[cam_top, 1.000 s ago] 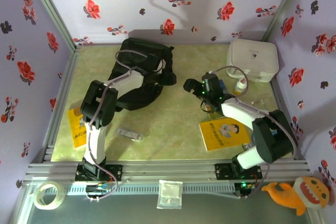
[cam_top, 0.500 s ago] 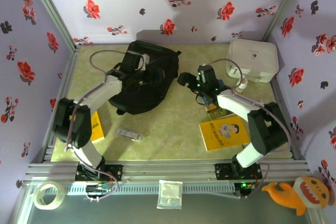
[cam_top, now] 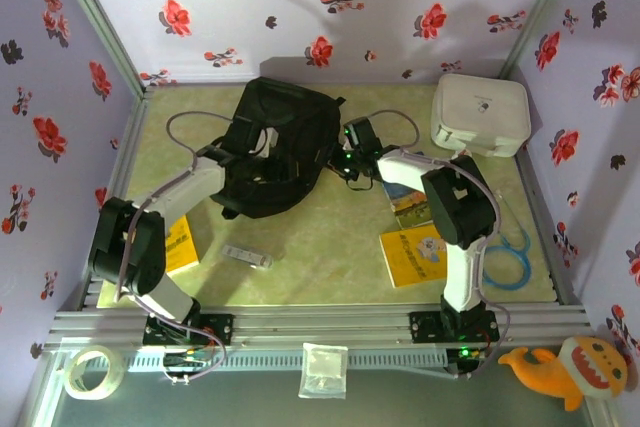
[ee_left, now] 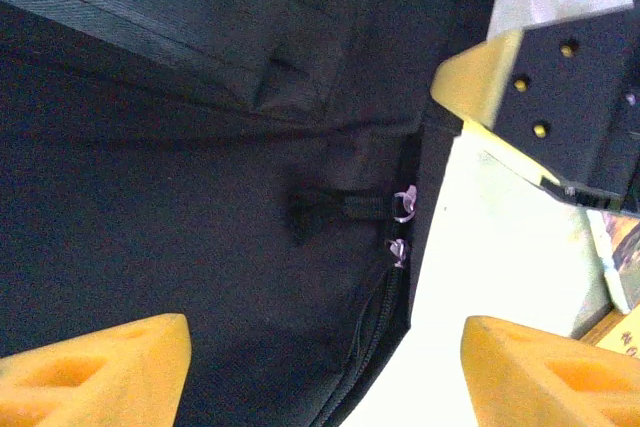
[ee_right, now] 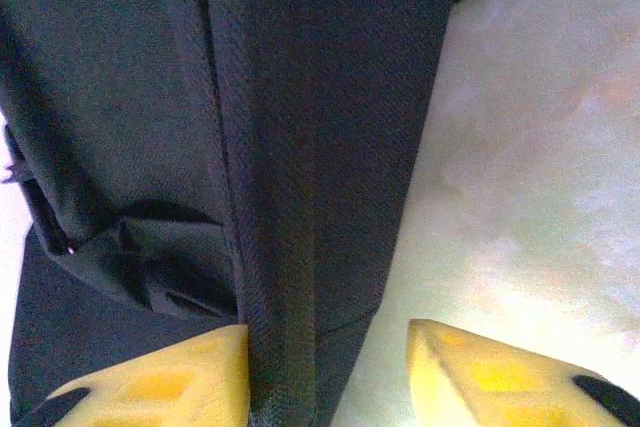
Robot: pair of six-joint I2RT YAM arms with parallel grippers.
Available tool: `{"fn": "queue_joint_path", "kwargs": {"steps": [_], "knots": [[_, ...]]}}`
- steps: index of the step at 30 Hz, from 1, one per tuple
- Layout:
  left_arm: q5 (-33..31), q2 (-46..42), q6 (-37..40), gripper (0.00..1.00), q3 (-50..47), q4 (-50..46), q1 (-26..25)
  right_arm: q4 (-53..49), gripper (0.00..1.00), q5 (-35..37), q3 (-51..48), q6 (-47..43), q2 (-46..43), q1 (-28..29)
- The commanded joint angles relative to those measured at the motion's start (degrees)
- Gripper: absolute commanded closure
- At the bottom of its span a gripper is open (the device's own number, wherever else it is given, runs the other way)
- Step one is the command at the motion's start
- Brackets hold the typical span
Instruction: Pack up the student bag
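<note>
Left gripper (cam_top: 258, 140) hangs over the student bag (cam_top: 298, 119), jaws spread wide and empty. In its wrist view the zip pulls (ee_left: 402, 205) sit above the gap between the fingers. Right gripper (cam_top: 343, 159), parted and holding nothing, straddles the bag's right edge. The bag lies upper centre of the top view, its long axis running top to bottom and leaning lower left. White case (cam_top: 480, 114) upper right; yellow book (cam_top: 425, 255) lower right.
</note>
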Motion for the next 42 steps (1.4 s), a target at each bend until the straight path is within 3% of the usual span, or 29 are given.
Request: {"fn": "queue_joint_path", "kwargs": {"steps": [1,6,22,29,35,39,42], "knots": [[2.0,3.3,3.9,0.36,2.2,-3.0,-1.8,-4.1,0.67,2.0,1.6,-1.7,0.2,-0.7],[3.5,8.4,4.0,0.52,5.3,-3.1,-2.2,-3.4,0.74,1.0,1.7,-1.7,1.1,-1.9],[8.7,16.5,4.4,0.6,11.4,-1.6,-4.7,-2.3,0.76,-0.9,1.7,-1.3,2.7,-2.2],[8.3,17.4,5.5,0.7,11.0,-1.9,-4.7,-2.4,0.78,-1.1,1.3,-0.8,2.7,-2.4],[8.3,16.9,5.9,0.84,11.7,-2.5,-4.6,-2.8,0.79,-0.5,0.9,-0.7,2.5,-2.6],[8.1,14.6,7.1,1.0,11.9,-3.9,-4.5,-2.9,0.81,-0.2,0.7,-0.7,2.7,-3.0],[7.7,12.0,6.9,1.0,11.0,-3.7,-4.1,-2.6,0.81,0.0,0.5,-0.7,2.7,-3.2]]}}
